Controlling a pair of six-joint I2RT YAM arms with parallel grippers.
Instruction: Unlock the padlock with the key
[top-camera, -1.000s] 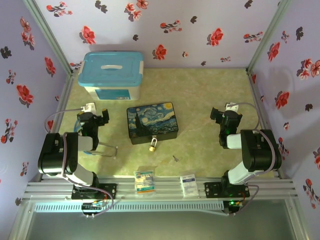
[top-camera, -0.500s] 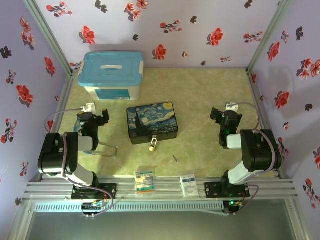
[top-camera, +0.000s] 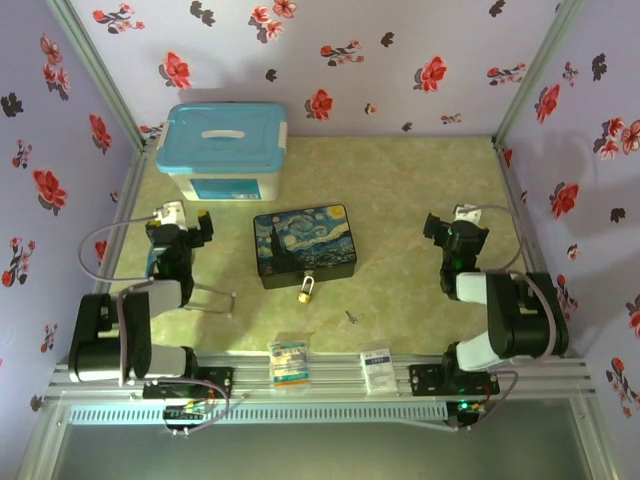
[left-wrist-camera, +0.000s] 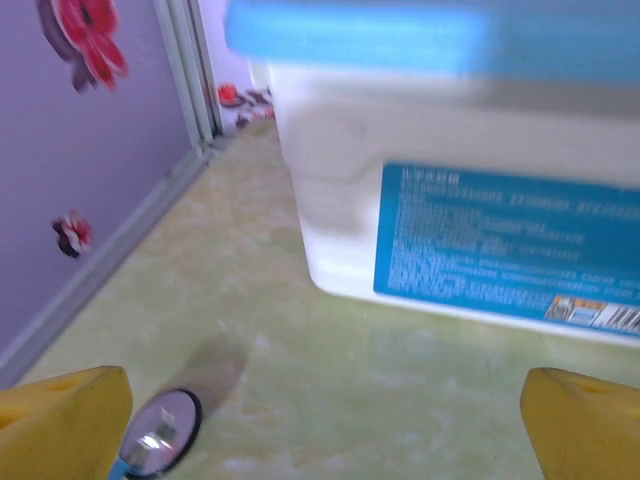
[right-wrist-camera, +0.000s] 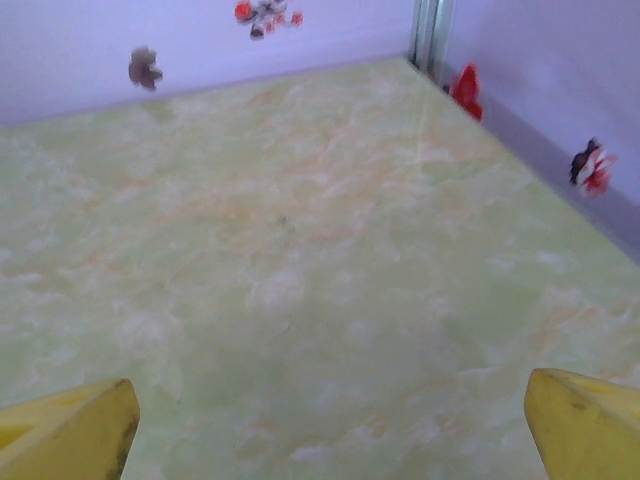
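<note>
Out on the middle of the counter (top-camera: 420, 180), the padlock (top-camera: 304, 293) lies right at the near side of the painted box (top-camera: 305, 244), brass body toward the arms; whether it touches the box, I cannot tell; the key (top-camera: 350, 317) is a tiny dark sliver on bare counter, nearer the arms and to the right of the padlock, apart from it.

Left hand (top-camera: 203, 230) sits well left of the box, released, nothing between its yellow fingertips (left-wrist-camera: 62, 420); they stand wide apart in the left wrist view; dead ahead of it looms the blue-lidded bin (left-wrist-camera: 450, 200), close and blurred, with a small round black-rimmed disc (left-wrist-camera: 155, 445) on the counter just beside the left fingertip.

Right hand (top-camera: 432, 228) is over on the right, well apart from box and key; released too, yellow fingertips (right-wrist-camera: 65, 430) spread wide over bare counter, flowered wall (right-wrist-camera: 200, 40) beyond.

Painted box lies between the two hands; two small packets (top-camera: 288, 360) rest near the front rail, nearer than the key.
</note>
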